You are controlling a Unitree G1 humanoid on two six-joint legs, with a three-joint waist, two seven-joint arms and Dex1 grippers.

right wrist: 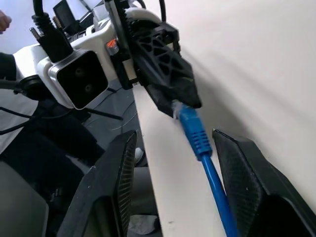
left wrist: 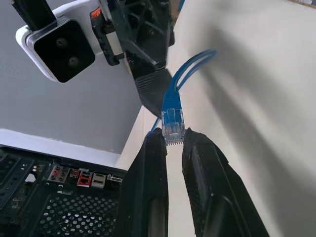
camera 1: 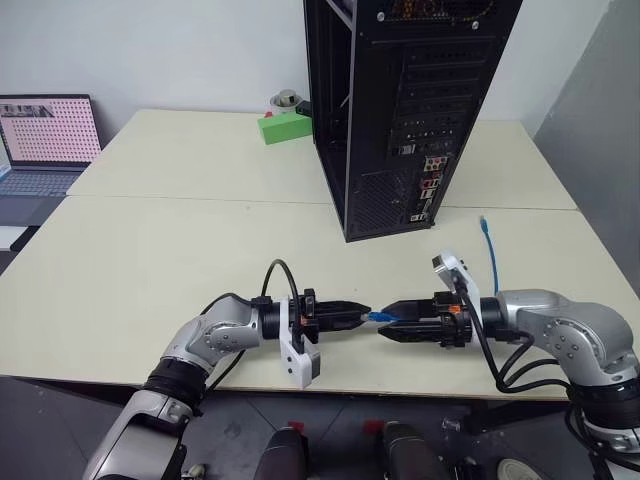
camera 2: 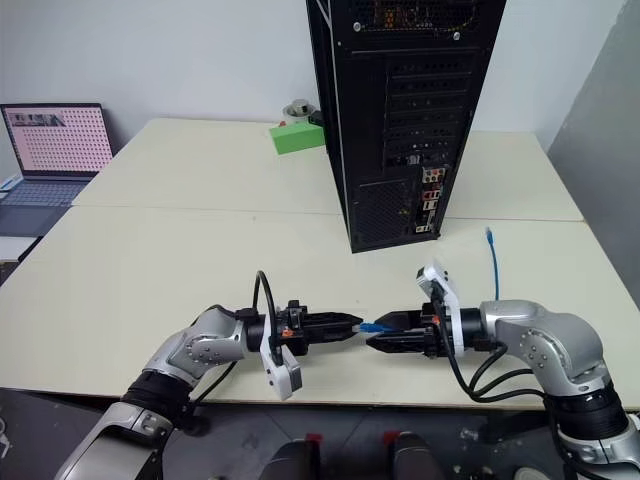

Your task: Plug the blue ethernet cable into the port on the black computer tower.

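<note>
The black computer tower stands upright at the back middle of the table, its rear panel facing me. The port lies somewhere in the rear connector cluster, too small to pick out. My left gripper points right near the table's front edge, shut on the plug of the blue ethernet cable. My right gripper points left to meet it, its fingers open on either side of the cord just behind the plug. The cable's other end lies on the table to the right.
A laptop sits open at the far left on a lower surface. A green box and a small round object sit behind the tower's left side. Both grippers hover well above the table near its front edge.
</note>
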